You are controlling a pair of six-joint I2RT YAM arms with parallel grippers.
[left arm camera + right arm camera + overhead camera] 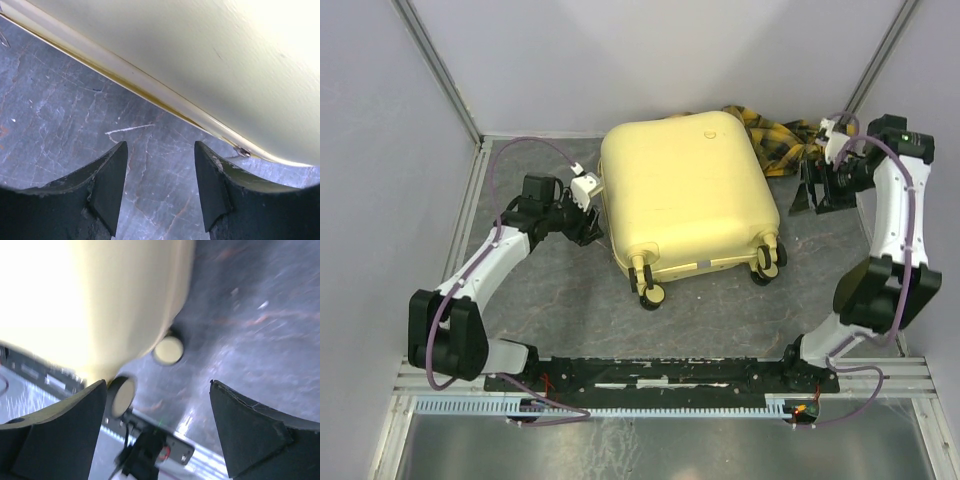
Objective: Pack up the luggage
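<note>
My left gripper (160, 150) and right gripper (157, 383) both gaped empty beside the one shut luggage (685, 195), one plaid cloth (775, 135) at its far corner.

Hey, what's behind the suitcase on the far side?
A yellow-and-black plaid cloth sticks out past the far right corner of the suitcase. The shell hides any part of it lying behind or underneath.

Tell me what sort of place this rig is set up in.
Most likely a robot test booth, not a home: plain pale walls box in a dark tabletop, a mounting rail runs along its near edge, and a yellow suitcase and plaid cloth sit on it.
</note>
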